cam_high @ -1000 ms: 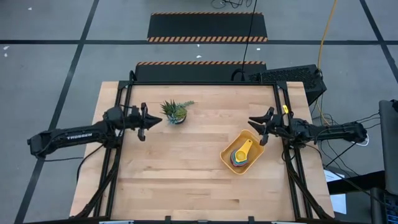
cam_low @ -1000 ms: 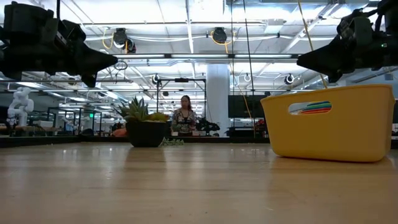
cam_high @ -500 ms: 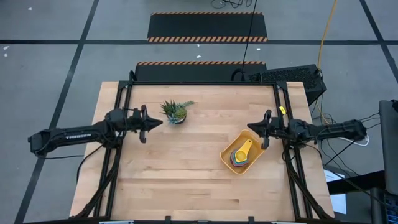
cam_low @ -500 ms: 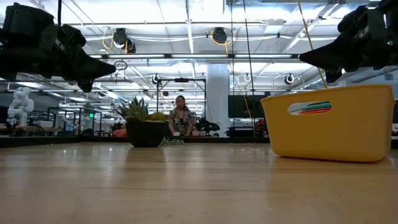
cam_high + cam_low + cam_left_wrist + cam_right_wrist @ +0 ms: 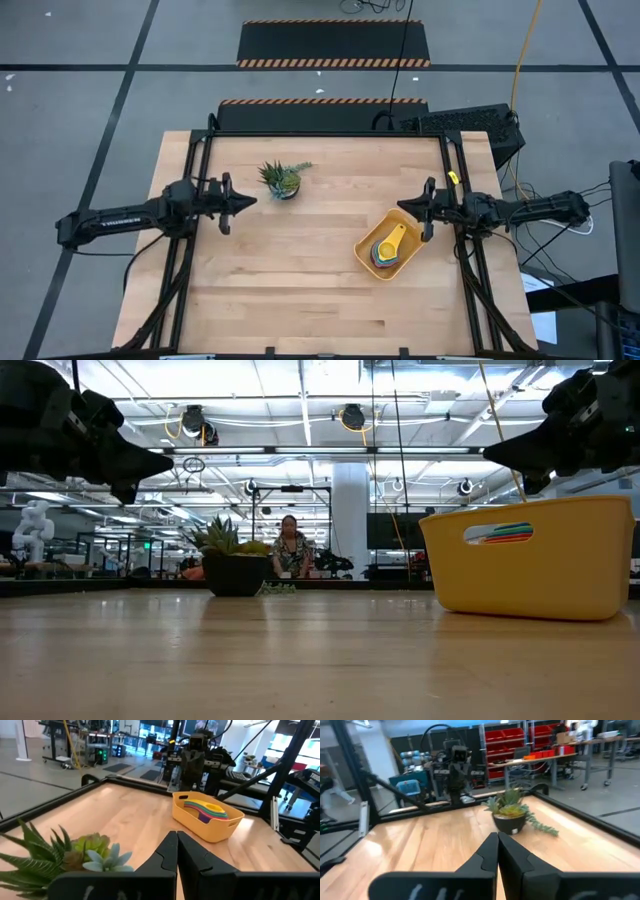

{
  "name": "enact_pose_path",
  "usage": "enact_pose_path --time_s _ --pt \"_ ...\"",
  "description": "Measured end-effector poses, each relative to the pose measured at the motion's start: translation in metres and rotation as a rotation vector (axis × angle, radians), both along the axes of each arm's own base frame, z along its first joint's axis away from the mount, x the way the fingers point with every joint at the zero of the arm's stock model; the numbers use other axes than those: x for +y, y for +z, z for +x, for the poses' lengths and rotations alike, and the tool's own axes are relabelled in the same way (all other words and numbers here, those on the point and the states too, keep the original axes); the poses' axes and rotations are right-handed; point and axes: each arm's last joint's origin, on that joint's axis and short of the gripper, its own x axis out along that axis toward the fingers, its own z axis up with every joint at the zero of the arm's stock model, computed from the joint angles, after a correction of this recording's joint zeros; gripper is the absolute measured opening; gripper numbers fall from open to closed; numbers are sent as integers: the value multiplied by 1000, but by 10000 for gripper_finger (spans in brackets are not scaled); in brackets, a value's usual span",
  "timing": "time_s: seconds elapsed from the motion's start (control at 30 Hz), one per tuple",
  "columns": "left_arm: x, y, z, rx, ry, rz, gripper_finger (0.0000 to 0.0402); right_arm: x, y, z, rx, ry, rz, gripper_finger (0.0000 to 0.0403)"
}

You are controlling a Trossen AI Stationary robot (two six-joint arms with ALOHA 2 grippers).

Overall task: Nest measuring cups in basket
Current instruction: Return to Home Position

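The orange-yellow basket (image 5: pixel 398 215) stands on the table's right half, and the measuring cups (image 5: pixel 388 247) lie nested inside it, a yellow one on top. The left wrist view shows the basket (image 5: pixel 212 829) with the cups (image 5: pixel 206 810) stacked in it. In the low view, coloured cup rims (image 5: pixel 500 533) show through the basket's handle slot. My left gripper (image 5: pixel 252 200) hovers shut above the table's left side, near the potted plant. My right gripper (image 5: pixel 401 204) hovers shut just beyond the basket's far corner. Neither holds anything.
A small spiky potted plant (image 5: pixel 281 180) stands at the far left of the table, close to my left gripper. Bare wood lies across the middle and the near half. Black frame rails run along the table's left and right edges. A person (image 5: pixel 291 550) is in the room beyond.
My right gripper has shut its fingers on nothing, staying above the basket's far corner. The basket, the cups and the plant have not moved.
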Motion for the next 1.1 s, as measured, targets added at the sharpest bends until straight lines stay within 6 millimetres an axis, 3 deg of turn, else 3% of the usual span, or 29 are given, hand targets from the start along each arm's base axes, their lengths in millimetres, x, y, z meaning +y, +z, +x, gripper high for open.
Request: enact_pose_path --time_s 0.57,0.8,1.1 --pt "-27 -1 1 14 57 6 0 2 -3 0 25 60 19 0" --pt "-33 12 -6 -129 -8 63 1 3 4 0 -38 116 -34 0" --pt "-35 7 -15 -96 -65 61 3 4 3 -2 -24 135 -97 0"
